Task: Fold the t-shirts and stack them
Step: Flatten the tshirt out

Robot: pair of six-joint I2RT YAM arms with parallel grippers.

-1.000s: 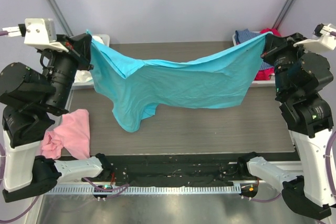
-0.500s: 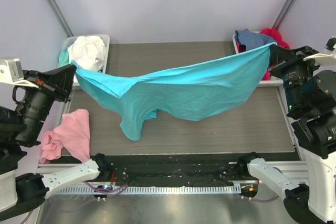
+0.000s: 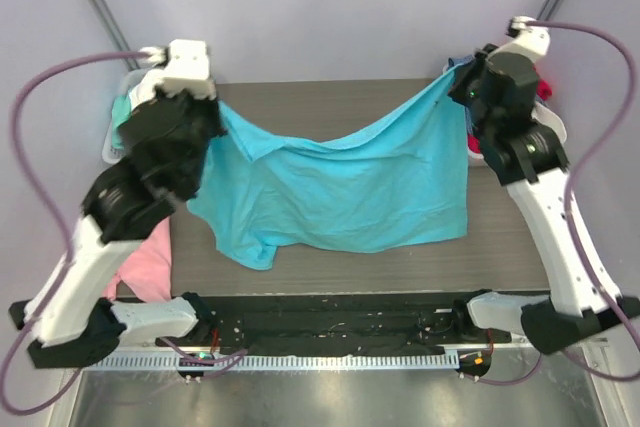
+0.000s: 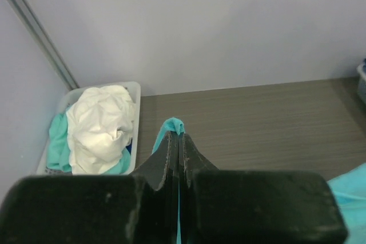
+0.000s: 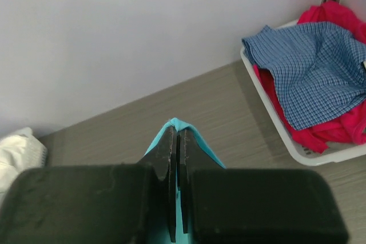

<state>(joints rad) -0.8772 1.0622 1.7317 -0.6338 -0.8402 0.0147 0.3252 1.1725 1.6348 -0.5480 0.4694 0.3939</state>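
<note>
Left wrist, right wrist: left pincer (image 4: 176,136) and right pincer (image 5: 174,130) each pressed together on a pinch of the turquoise t-shirt (image 3: 350,182).
Top view: shirt slung between them, 10 o'clock to 2 o'clock, sagging mid-span above the tabletop (image 3: 330,102); contact with it unclear. Left wrist, 9 o'clock: white t-shirt (image 4: 100,127) heaped in left tray (image 4: 137,112). Right wrist, 3 o'clock: blue checked cloth (image 5: 303,64) over red t-shirt (image 5: 343,127) in right tray (image 5: 329,155). Top view, 8 o'clock: pink t-shirt (image 3: 150,252), partly behind left arm.
</note>
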